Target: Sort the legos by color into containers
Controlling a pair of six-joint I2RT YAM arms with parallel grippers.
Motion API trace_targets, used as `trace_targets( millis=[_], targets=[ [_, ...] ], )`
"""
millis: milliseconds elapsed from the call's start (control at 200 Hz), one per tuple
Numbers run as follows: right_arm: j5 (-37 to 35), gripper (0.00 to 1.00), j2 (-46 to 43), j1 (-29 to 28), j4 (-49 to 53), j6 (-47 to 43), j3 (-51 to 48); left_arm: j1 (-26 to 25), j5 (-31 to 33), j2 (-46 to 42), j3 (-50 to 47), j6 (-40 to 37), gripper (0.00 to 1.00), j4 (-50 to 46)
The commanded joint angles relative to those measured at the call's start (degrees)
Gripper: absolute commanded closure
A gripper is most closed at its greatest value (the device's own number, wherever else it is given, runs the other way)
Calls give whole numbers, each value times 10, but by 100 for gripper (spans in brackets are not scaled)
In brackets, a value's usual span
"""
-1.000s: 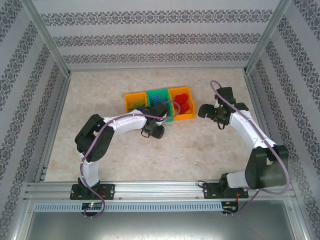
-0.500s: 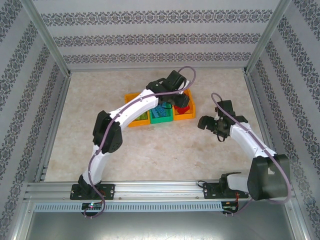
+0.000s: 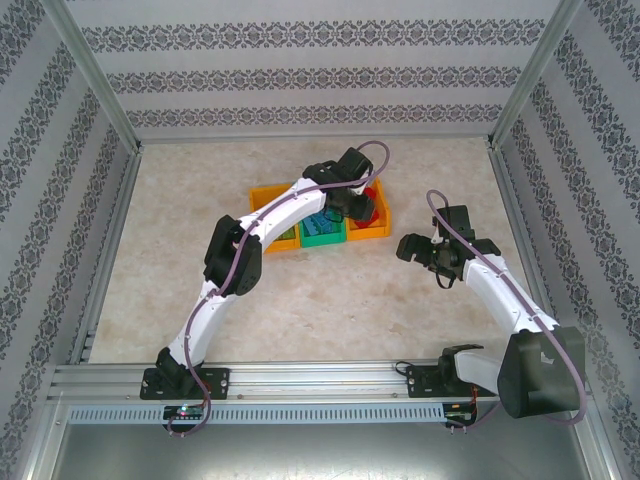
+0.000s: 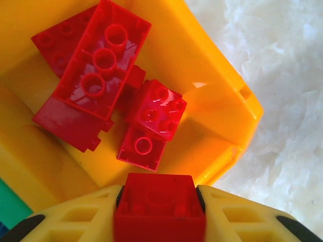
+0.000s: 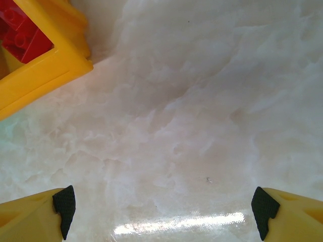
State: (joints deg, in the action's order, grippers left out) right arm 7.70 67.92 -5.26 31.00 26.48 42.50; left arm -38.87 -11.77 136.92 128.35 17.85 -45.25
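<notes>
Gripping a red lego (image 4: pixel 159 214), the left pincer (image 4: pixel 159 195) hangs over the rightmost orange container (image 4: pixel 214 80).

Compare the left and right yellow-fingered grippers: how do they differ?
Left gripper clamps a red studded plastic brick; right gripper is open, empty. Left gripper hangs over the orange plastic bin of red bricks; right gripper hovers over the marble-patterned table. Both have yellow fingers.

Left arm (image 3: pixel 275 212) and right arm (image 3: pixel 505 295): white links, black joints. Mauve cables (image 3: pixel 370 144) trail both; yellow fingers (image 5: pixel 25 224), black-padded.
</notes>
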Motion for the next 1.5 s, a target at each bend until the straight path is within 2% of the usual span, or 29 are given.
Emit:
trace_targets(
  millis=[0,45,200,310,335,360,375,485,555,699,784,959,1059,1129,1189,1324,1364,1399,1494],
  targets=[
    [8,7,-1,-3,0,-1,-5,7,20,4,8,1,56,-28],
    [7,7,-1,-3,1,-2,-4,7,23,3,8,1,52,-27],
    [7,7,-4,-3,2,-1,-2,7,25,3,8,10,29,-25],
    [9,7,-5,-3,3,0,-3,7,28,-5,6,19,17,-27],
    [8,7,-6,-3,3,-1,-3,7,28,-10,3,22,13,-26],
    [7,7,-7,-3,2,-3,-4,7,28,-15,0,24,3,-23],
    [7,7,-8,-3,1,-4,-5,7,28,-20,-4,26,0,-21],
    [5,6,-31,-3,-19,-15,-17,6,28,-70,-47,32,0,17],
    [1,3,-52,-3,-40,-31,-24,5,24,-113,-90,30,0,54],
    [-62,2,-83,-4,-117,-83,-50,5,12,-217,-216,22,0,154],
    [-81,2,-80,-3,-181,-111,-65,5,29,-278,-291,9,0,204],
    [-176,2,-31,2,-338,-161,-96,6,148,-406,-467,-35,1,291],
    [-187,2,8,3,-471,-208,-123,11,238,-512,-615,-53,1,409],
    [-198,2,55,5,-569,-232,-144,22,329,-576,-706,-52,1,464],
    [-217,2,102,8,-629,-238,-151,43,381,-617,-745,-55,1,460],
    [-212,2,131,14,-684,-243,-158,106,421,-674,-791,-58,1,383],
    [-214,2,152,16,-752,-239,-183,120,448,-687,-810,-49,1,374],
    [-203,2,172,17,-822,-240,-204,128,462,-700,-832,-53,1,383],
    [-213,2,189,19,-851,-236,-217,140,497,-734,-908,-76,1,457]
  ],
)
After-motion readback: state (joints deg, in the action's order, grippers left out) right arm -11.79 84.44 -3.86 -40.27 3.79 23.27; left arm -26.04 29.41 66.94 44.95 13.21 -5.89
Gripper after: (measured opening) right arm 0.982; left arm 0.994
